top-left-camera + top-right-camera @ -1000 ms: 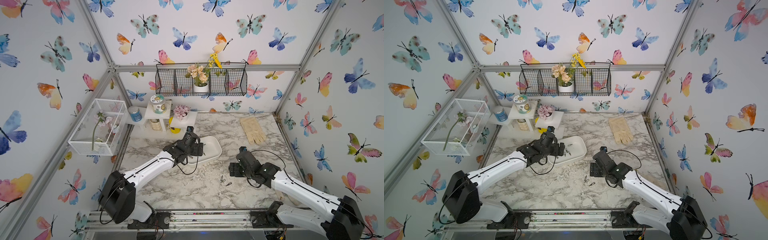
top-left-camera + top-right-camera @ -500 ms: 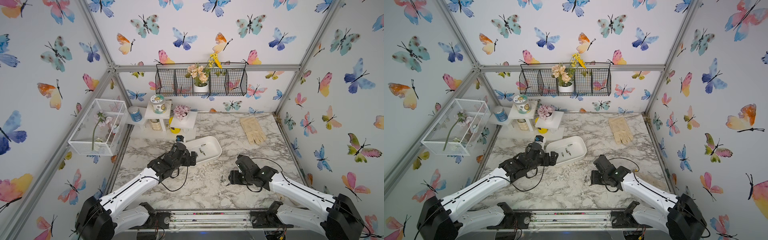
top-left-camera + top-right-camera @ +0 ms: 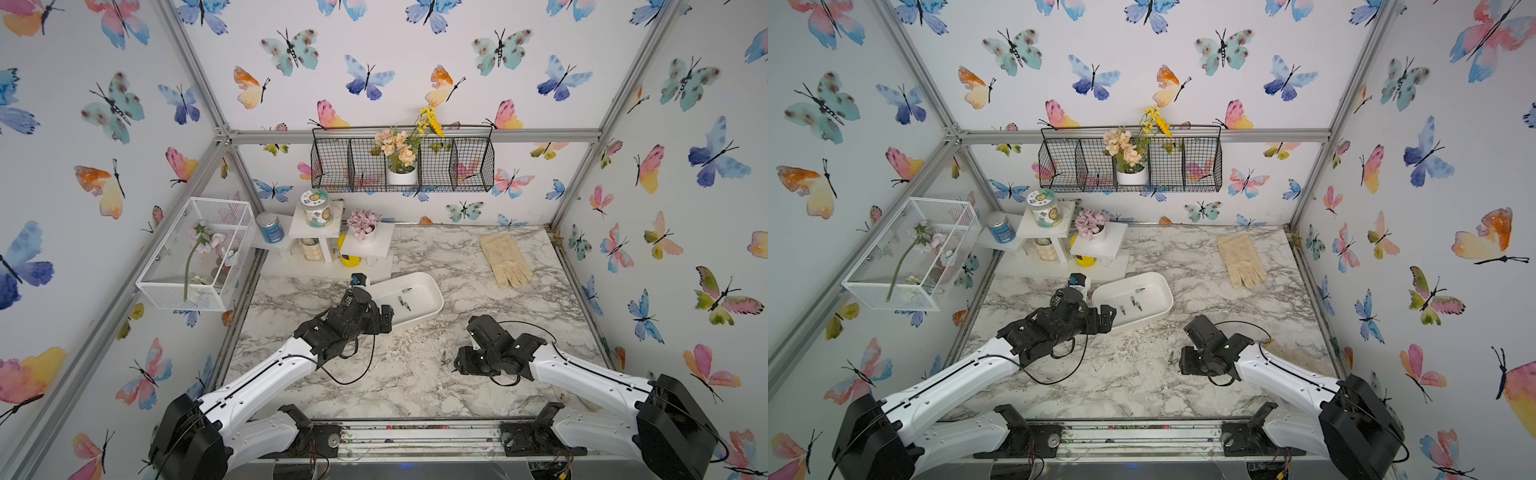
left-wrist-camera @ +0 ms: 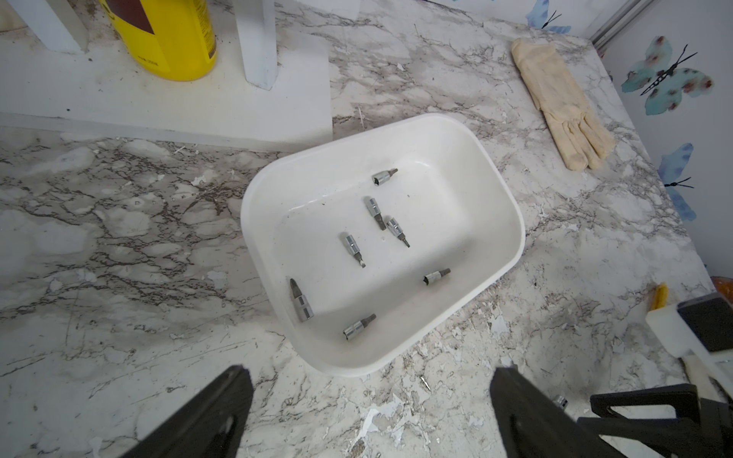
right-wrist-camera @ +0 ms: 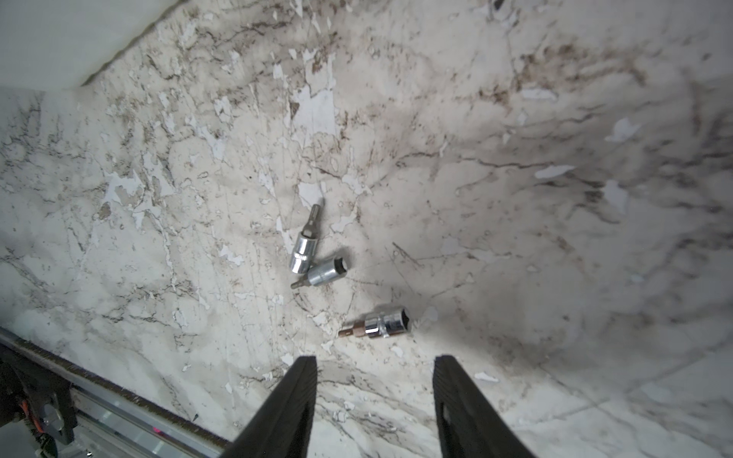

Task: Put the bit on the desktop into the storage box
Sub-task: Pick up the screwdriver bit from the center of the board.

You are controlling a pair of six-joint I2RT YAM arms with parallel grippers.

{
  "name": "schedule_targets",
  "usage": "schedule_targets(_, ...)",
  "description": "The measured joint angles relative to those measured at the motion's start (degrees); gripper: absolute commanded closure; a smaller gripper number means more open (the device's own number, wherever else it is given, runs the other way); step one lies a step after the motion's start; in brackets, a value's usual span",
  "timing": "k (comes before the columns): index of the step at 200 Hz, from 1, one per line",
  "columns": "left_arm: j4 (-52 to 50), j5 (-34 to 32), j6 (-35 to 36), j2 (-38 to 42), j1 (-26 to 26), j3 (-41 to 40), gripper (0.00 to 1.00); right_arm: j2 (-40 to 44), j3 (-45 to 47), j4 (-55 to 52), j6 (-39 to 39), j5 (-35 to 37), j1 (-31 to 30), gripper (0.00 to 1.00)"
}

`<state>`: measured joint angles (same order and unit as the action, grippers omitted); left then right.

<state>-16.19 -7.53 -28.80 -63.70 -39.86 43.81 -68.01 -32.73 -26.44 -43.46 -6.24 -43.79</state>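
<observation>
Three small chrome bits lie on the marble desktop point(image 5: 515, 238): two touching each other point(image 5: 305, 242) point(image 5: 323, 273) and a third bit point(image 5: 377, 325) just ahead of my right gripper point(image 5: 375, 361). That gripper is open and hangs low over the desktop with nothing between its fingers. In both top views the bits point(image 3: 444, 357) point(image 3: 1170, 356) show just left of the right gripper point(image 3: 457, 361). The white storage box point(image 4: 511, 222) point(image 3: 419, 318) holds several bits point(image 4: 351, 246). My left gripper point(image 4: 367, 380) point(image 3: 384, 318) is wide open and empty, at the box's near corner.
A cream glove point(image 3: 505, 259) lies at the back right. White stands with jars point(image 3: 324, 245) and a yellow container point(image 3: 349, 255) stand behind the box. A white mesh cage point(image 3: 195, 253) hangs left, a black wire basket point(image 3: 403, 164) on the back wall. The metal rail point(image 5: 119, 420) borders the front.
My left gripper has drawn back from over the storage box to its near corner. The right gripper has come down and forward to the bits, and its jaws have narrowed.
</observation>
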Motion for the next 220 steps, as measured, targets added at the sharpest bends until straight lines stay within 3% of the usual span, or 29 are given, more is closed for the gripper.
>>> schedule_targets(220,0.7,0.2,-0.9,0.0,0.0,-1.3,0.01,-7.5,0.5,5.9,0.9,-2.0,0.0,0.62)
